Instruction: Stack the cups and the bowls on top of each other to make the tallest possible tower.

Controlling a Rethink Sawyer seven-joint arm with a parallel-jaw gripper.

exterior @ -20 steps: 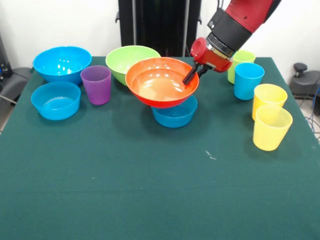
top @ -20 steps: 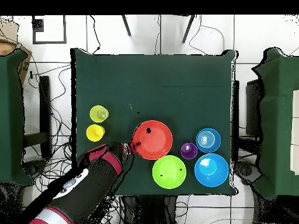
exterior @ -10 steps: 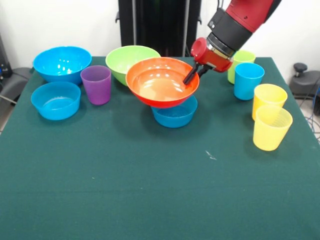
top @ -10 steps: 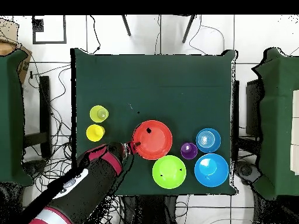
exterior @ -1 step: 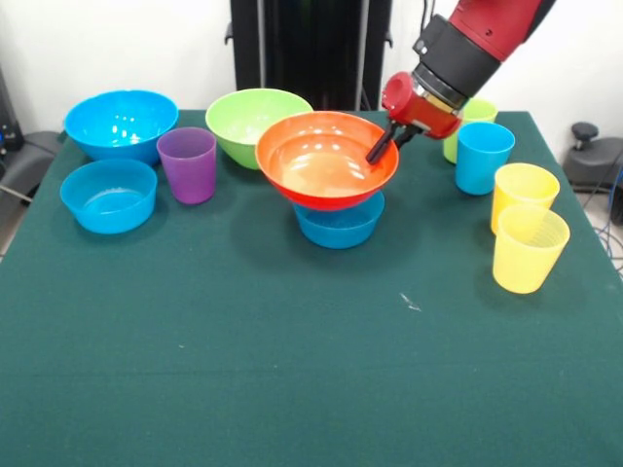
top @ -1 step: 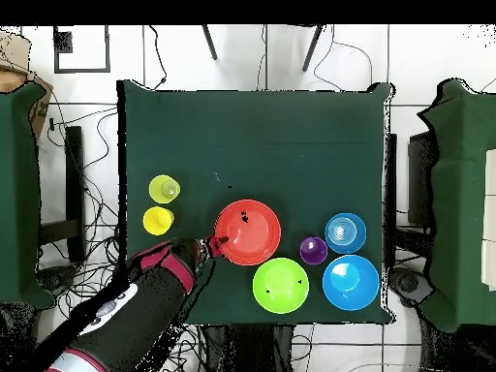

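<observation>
My gripper (exterior @ -1 step: 382, 154) (top @ -1 step: 215, 242) is shut on the right rim of the wide orange bowl (exterior @ -1 step: 326, 160) (top @ -1 step: 247, 232), holding it just above a small blue bowl (exterior @ -1 step: 340, 223). The purple cup (exterior @ -1 step: 187, 164) (top @ -1 step: 313, 250) stands left of them. A lime green bowl (exterior @ -1 step: 255, 123) (top @ -1 step: 281, 285) sits behind the orange one. A large blue bowl (exterior @ -1 step: 121, 124) (top @ -1 step: 350, 282) and another small blue bowl (exterior @ -1 step: 108, 195) (top @ -1 step: 345, 232) are at the left. At the right stand a blue cup (exterior @ -1 step: 483, 157), a lime green cup (exterior @ -1 step: 469, 119) and two yellow cups (exterior @ -1 step: 522, 195) (exterior @ -1 step: 529, 248).
The green table (exterior @ -1 step: 292, 370) (top @ -1 step: 291, 136) has open cloth across its near half in the front view. A small white mark (exterior @ -1 step: 409, 303) lies on the cloth.
The gripper and the orange bowl have shifted a little to the right in the front view, bringing the bowl more squarely over the small blue bowl.
</observation>
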